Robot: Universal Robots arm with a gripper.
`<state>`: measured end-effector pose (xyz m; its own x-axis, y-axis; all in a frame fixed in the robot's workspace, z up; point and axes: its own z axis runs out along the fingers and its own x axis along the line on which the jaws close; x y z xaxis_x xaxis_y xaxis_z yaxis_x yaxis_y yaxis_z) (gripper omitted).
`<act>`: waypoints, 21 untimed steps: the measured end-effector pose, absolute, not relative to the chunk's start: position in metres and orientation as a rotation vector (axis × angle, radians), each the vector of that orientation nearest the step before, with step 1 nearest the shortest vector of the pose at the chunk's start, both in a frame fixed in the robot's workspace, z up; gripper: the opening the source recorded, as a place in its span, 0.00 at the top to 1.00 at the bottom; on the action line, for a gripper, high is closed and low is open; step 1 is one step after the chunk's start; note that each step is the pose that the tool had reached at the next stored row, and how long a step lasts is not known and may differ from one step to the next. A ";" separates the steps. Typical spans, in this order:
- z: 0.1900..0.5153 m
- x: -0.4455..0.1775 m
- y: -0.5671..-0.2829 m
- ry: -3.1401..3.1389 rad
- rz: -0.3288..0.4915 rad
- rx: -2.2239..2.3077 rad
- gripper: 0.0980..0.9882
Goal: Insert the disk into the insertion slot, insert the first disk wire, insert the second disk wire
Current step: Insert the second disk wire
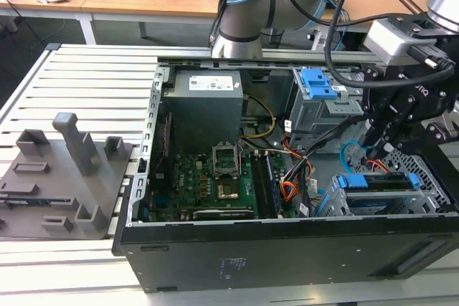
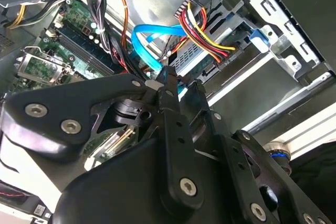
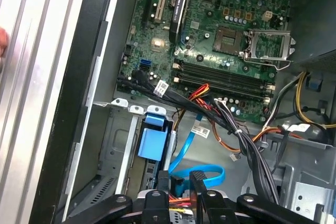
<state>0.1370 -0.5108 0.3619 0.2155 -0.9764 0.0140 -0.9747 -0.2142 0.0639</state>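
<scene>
Black sheet steel, lid off: a computer case (image 1: pixel 287 249) lying open on the slatted aluminium counter (image 1: pixel 93 77). Holds a green motherboard (image 1: pixel 190 177) in the middle, a grey power supply (image 1: pixel 208 102) behind it, and a tall grey cage with a blue latch (image 1: pixel 319 87) toward the exterior view's right. Nearer the front wall on that same side, the insertion slot (image 1: pixel 429 175), perforated grey metal. Carries the disk (image 1: pixel 376 185) already, seated flat in the bay, bright blue carrier framing it. Over to the hand (image 1: pixel 376 150): hangs inside the case, just above that bay. Straddles the blue disk wire (image 2: pixel 147 38) near its plug end, fingers (image 2: pixel 168 103) still part open around it, a sliver of blue showing between them in both wrist views. Beyond the fingers, a flat blue ribbon curling in a loop over the case floor in the first wrist view. Just beside it, the red, yellow and black disk wire (image 2: pixel 207 35), fanning down to a black plug right against the disk's edge in the second wrist view. More bundled black cables (image 3: pixel 247 145) between the cages and the motherboard, near the hand but apart from it. Outside the case, at the exterior view's left, a grey fixture tray (image 1: pixel 64 177) on the counter, with upright posts and shallow pockets; contents of the pockets impossible to judge.
</scene>
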 end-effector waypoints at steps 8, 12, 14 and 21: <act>0.362 0.137 -0.511 -1.929 -0.045 2.405 0.93; 0.362 0.137 -0.512 -1.928 -0.045 2.405 0.93; 0.362 0.137 -0.517 -1.928 -0.045 2.405 0.93; 0.359 0.138 -0.531 -1.928 -0.045 2.405 0.93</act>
<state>0.1380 -0.5314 0.3594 0.2179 -0.9759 0.0143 -0.9742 -0.2166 0.0642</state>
